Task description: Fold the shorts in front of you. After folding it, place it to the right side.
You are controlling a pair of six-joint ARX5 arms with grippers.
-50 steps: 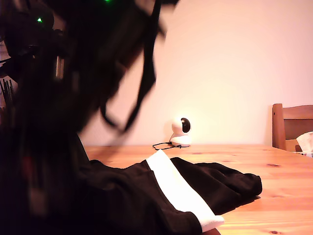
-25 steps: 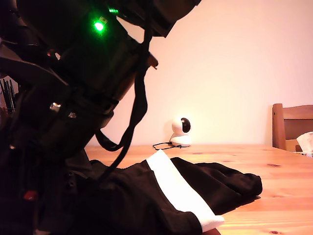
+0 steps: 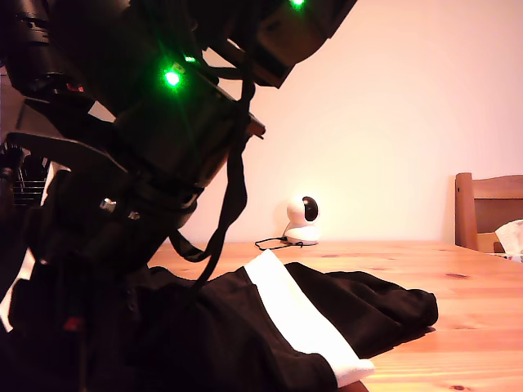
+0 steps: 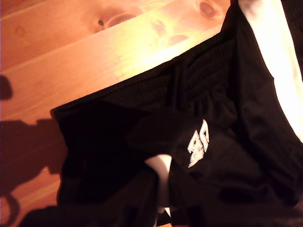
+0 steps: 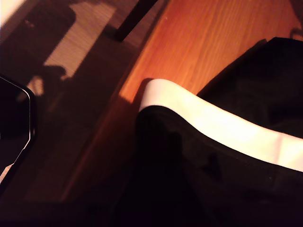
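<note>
- Neither wrist view shows its own pincer's fingertips, so I cannot tell whether my first pincer or my second pincer is spread, pressed together or pinching cloth.
- The first wrist view looks down on the ribbed waistband end of the shorts (image 4: 189,142), where a small white logo (image 4: 198,143) faces up and a bare stretch of the wooden bench (image 4: 94,52) lies just beyond the band.
- The second wrist view looks along a white hem band (image 5: 222,125) lying close to the bench edge, with the floor beneath it.
- In the exterior view a dark arm (image 3: 155,163) with green lights fills the exterior view's left, low over the shorts (image 3: 270,335); which arm it is I cannot say.
- The shorts lie in a rumpled heap on the bench (image 3: 458,327), one white hem band (image 3: 298,318) running across the top, a dark lobe reaching toward the exterior view's right.
- A small white camera (image 3: 303,219) stands well behind, and a wooden chair (image 3: 487,208) at the exterior view's right edge.
- I judge folding is under way but unfinished: the layers are uneven.
- The next move calls for a firm pinch on an edge and a level carry-over before shifting the bundle aside.
</note>
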